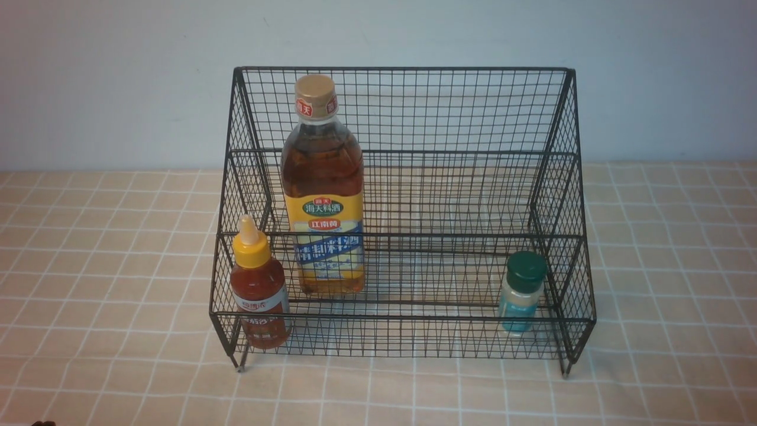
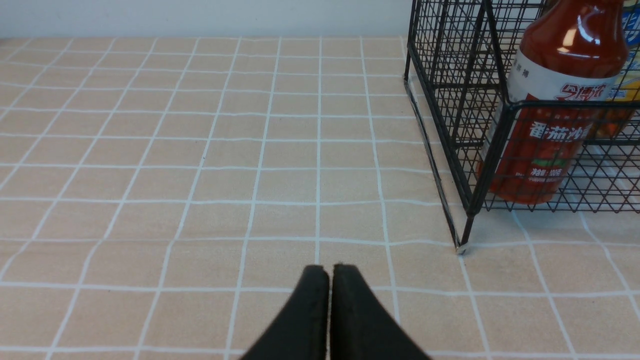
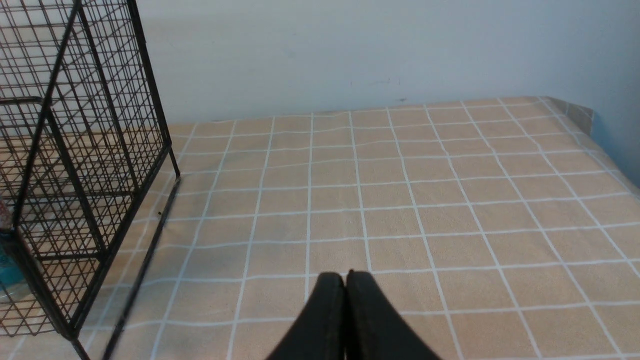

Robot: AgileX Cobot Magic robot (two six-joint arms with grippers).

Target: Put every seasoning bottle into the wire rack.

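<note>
**A:** In the front view, where did you have the bottles?

**B:** You had all three standing upright inside the wire rack [image 1: 408, 106]. The tall bottle [image 1: 322, 195], amber with a gold cap and a yellow-and-blue label, stood left of centre, seemingly at the back of the lower tier where the step behind could steady it, though I could not tell for sure. The red sauce bottle [image 1: 258, 290] with its yellow nozzle sat in the front left corner, and the little shaker [image 1: 521, 293], dark green cap over teal, was in the front right corner. I judged the task finished. Neither arm showed there.

**A:** And the left wrist view?

**B:** Your left gripper [image 2: 330, 272] was clenched on nothing, black fingers pressed together, hovering over the checked tablecloth [image 2: 200, 150] well clear of the rack's corner foot. The red sauce bottle stood just behind the front rail, its white label band showing through the mesh. I'd say you parked the arm there so it couldn't knock the rack.

**A:** The right wrist view?

**B:** Much the same: your right gripper [image 3: 346, 277] was squeezed closed and empty above bare cloth, beside the rack's sloped side. Only a blurred teal patch low behind the wires hinted at the shaker.
</note>
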